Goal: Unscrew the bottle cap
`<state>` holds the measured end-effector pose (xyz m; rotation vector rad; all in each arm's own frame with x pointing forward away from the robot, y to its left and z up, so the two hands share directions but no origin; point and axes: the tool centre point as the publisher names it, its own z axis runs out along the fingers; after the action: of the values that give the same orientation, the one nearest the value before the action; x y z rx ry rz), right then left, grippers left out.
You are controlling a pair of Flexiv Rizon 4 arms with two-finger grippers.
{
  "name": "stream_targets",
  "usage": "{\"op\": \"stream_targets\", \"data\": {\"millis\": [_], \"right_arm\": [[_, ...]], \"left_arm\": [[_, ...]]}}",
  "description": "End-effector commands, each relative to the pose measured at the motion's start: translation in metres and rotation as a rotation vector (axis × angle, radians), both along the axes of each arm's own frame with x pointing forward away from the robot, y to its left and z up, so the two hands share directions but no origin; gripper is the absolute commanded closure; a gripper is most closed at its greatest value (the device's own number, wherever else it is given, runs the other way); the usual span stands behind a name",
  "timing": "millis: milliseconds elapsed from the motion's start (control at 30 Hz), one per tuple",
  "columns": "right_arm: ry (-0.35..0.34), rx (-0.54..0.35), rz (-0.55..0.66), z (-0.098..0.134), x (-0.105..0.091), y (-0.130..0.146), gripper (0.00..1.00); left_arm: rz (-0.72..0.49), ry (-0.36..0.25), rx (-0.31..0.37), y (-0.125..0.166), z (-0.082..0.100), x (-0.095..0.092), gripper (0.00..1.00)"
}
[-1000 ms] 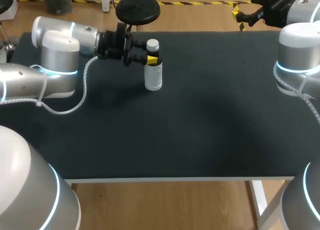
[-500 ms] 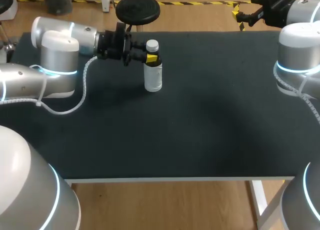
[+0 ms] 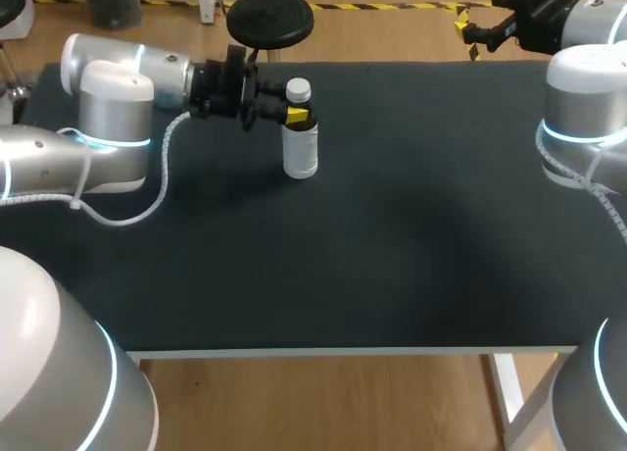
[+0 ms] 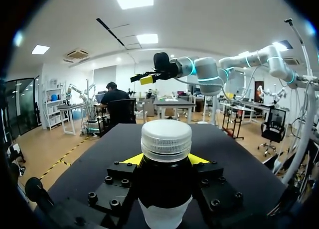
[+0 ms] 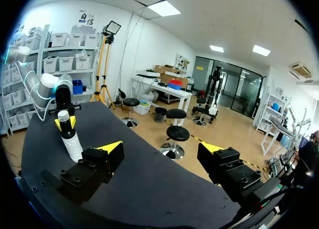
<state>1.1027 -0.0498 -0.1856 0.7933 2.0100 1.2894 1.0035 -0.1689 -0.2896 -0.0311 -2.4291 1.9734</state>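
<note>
- left gripper (image 3: 291,116): comes in sideways from the left edge of the tabletop (image 3: 392,255). Fingers closed on the bottle (image 3: 301,152), one yellow tip on each side of the dark upper part just under the cap. Left wrist view confirms both tips are against it.
- bottle: upright, standing on the tabletop in the far-left part, near the far edge. White lower body, dark shoulder.
- cap (image 3: 299,86): white and ribbed, on the bottle. It sticks out fully above the fingers with nothing touching it.
- right gripper (image 3: 480,25): fingers wide apart and holding nothing. It is up past the far right corner, well apart from the bottle; its wrist view shows the bottle off to the left, outside the left finger.
- step in hand (judgement): the left arm is bracing the bottle, and the cap is not yet gripped or turned.
- doing it well:
  - The left clamp should stay firm below the cap so the body can't spin or tip.
  - The right gripper should come down from above, centred on the cap axis.
  - It should close on the ribbed side only, clear of the left's yellow tips, since there is little room between cap and fingers.
  - Twist about the vertical axis, and lift only once the thread is free.
</note>
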Motion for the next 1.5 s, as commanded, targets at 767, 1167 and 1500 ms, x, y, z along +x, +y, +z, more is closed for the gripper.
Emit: {"op": "stream_targets", "data": {"millis": [767, 1167, 1500], "right_arm": [[0.002, -0.001, 0.001, 0.001, 0.001, 0.0, 0.0], [0.002, -0.001, 0.001, 0.001, 0.001, 0.0, 0.0], [0.017, 0.003, 0.12, -0.007, 0.009, 0.015, 0.0]], "left_arm": [[0.0, -0.001, 0.005, 0.001, 0.002, -0.001, 1.0], [0.0, -0.001, 0.005, 0.001, 0.002, -0.001, 1.0], [0.0, -0.001, 0.005, 0.001, 0.002, -0.001, 1.0]]}}
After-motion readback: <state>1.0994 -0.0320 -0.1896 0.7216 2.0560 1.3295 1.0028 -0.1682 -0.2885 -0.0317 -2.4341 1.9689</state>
